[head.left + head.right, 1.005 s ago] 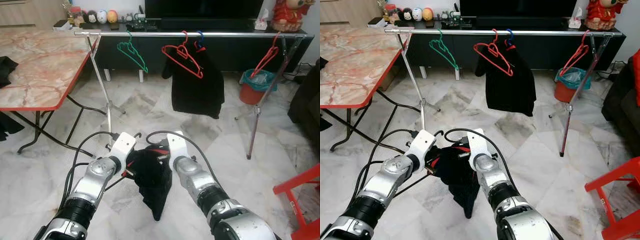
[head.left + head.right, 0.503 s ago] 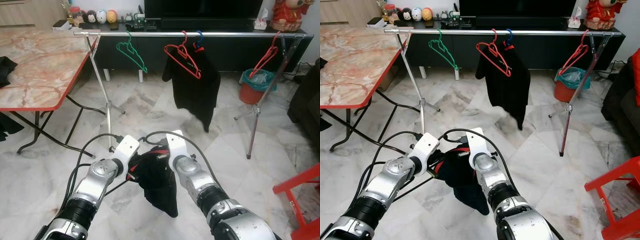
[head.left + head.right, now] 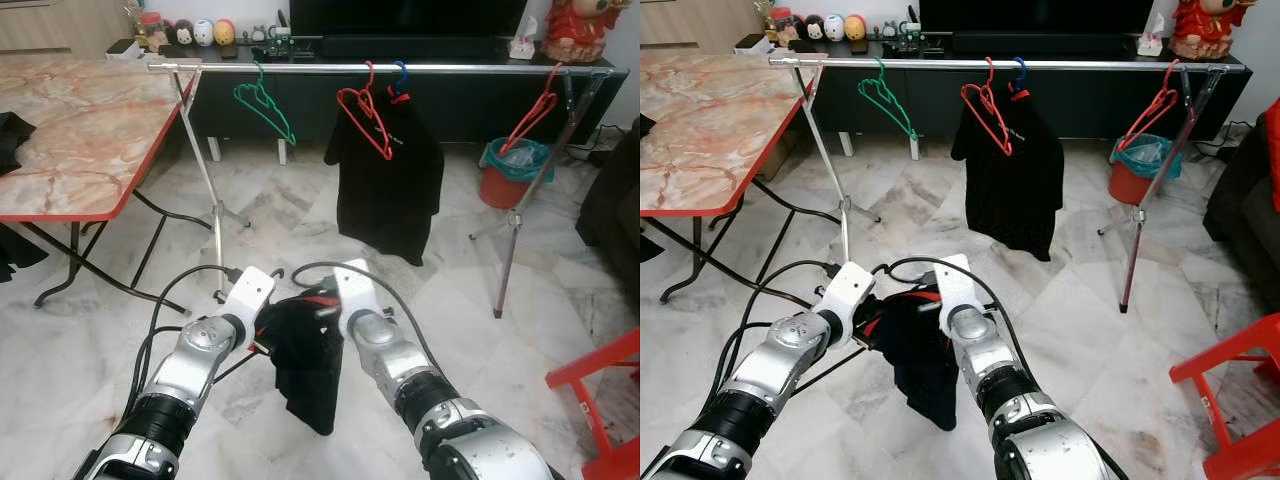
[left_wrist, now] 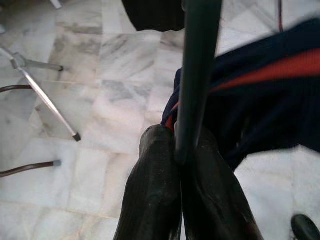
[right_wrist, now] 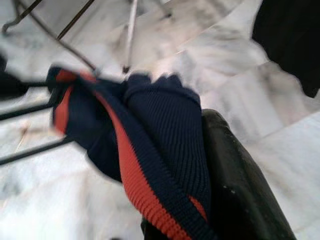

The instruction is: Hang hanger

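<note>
A dark navy knit garment (image 3: 310,370) with a red stripe hangs between my two grippers, low over the marble floor. My left gripper (image 4: 176,161) is shut on a thin dark hanger bar (image 4: 196,75) that runs into the garment (image 4: 265,100). My right gripper (image 3: 326,312) grips the garment's top; one black finger (image 5: 240,190) shows against the knit (image 5: 165,130). Ahead stands a metal clothes rail (image 3: 450,69) with a green hanger (image 3: 265,105), a red hanger (image 3: 365,120), a black shirt (image 3: 390,190) on a blue hanger, and another red hanger (image 3: 530,110).
A marble-topped table (image 3: 70,130) with a red edge stands at the left. The rail's tripod legs (image 3: 505,250) reach onto the floor. A red bin (image 3: 505,170) sits behind the rail, a red chair (image 3: 600,400) at the right, and black cables (image 3: 170,300) loop beside my left arm.
The held garment's lower end swung right, then back, and now hangs straight down. The black shirt on the rail twisted and is still turned at an angle. Both grippers stay close together.
</note>
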Robot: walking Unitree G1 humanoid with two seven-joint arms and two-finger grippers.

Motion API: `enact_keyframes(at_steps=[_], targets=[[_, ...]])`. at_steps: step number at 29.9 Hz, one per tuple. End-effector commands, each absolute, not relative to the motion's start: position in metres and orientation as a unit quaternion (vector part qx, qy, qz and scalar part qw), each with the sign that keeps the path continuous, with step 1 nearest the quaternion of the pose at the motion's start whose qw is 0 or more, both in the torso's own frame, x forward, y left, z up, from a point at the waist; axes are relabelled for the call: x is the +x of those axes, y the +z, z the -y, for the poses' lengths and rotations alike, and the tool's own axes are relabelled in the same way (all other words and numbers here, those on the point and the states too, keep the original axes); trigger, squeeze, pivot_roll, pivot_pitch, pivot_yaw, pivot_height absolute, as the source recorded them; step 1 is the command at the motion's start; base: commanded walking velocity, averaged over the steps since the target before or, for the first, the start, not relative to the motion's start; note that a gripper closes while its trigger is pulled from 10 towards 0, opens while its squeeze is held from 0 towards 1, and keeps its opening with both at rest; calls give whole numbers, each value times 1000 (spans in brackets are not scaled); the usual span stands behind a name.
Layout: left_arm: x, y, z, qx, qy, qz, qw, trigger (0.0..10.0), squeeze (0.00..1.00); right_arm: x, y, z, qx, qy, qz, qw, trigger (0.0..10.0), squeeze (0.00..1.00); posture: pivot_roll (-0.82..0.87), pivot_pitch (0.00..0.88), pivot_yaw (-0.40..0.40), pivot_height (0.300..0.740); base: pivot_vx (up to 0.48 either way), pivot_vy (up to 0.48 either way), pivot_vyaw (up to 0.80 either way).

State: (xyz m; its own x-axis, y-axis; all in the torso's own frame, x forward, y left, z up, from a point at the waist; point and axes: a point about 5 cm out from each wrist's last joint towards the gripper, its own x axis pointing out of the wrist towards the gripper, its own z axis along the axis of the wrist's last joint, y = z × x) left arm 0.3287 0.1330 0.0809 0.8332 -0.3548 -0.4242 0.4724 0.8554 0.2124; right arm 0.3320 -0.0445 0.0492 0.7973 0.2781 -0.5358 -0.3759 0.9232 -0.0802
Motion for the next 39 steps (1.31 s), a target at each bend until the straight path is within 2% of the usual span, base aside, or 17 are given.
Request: enact_keyframes(at_steps=[1, 7, 10, 14, 17, 21, 27, 30, 35, 37, 39], targets=[[335, 90, -138, 156, -195, -165, 954, 10000, 0, 327, 50, 31, -82, 199, -269, 939, 10000, 0, 82, 0, 11, 740, 0, 0, 0], [341, 98, -141, 145, -171, -141, 964, 10000, 0, 324, 49, 26, -77, 216, -280, 932, 10000, 0, 83, 0, 12, 740, 0, 0, 0], [344, 106, -140, 122, -168, -113, 972, 10000, 0, 323, 53, 18, -49, 244, -279, 928, 10000, 0, 80, 0, 12, 740, 0, 0, 0], [337, 106, -126, 73, -234, -113, 963, 10000, 0, 323, 62, 9, -44, 275, -242, 929, 10000, 0, 80, 0, 12, 740, 0, 0, 0], [327, 103, -116, 53, -298, -118, 946, 10000, 0, 323, 66, 4, -39, 292, -234, 926, 10000, 0, 84, 0, 14, 740, 0, 0, 0], [324, 101, -114, 43, -302, -123, 944, 10000, 0, 322, 70, -1, -9, 298, -243, 923, 10000, 0, 84, 0, 12, 740, 0, 0, 0], [322, 104, -109, 39, -333, -115, 935, 10000, 0, 318, 72, -9, -23, 332, -233, 914, 10000, 0, 83, 0, 14, 740, 0, 0, 0], [320, 105, -107, 29, -347, -113, 931, 10000, 0, 317, 69, -7, -55, 336, -227, 913, 10000, 0, 83, 0, 15, 740, 0, 0, 0], [311, 104, -105, 27, -386, -117, 915, 10000, 0, 325, 64, 14, -142, 304, -214, 917, 10000, 0, 84, 0, 14, 740, 0, 0, 0], [309, 103, -105, 31, -392, -121, 911, 10000, 0, 326, 63, 18, -141, 289, -221, 921, 10000, 0, 84, 0, 14, 740, 0, 0, 0], [309, 99, -108, 54, -385, -133, 912, 10000, 0, 333, 67, 26, -105, 248, -229, 935, 10000, 0, 84, 0, 15, 740, 0, 0, 0]])
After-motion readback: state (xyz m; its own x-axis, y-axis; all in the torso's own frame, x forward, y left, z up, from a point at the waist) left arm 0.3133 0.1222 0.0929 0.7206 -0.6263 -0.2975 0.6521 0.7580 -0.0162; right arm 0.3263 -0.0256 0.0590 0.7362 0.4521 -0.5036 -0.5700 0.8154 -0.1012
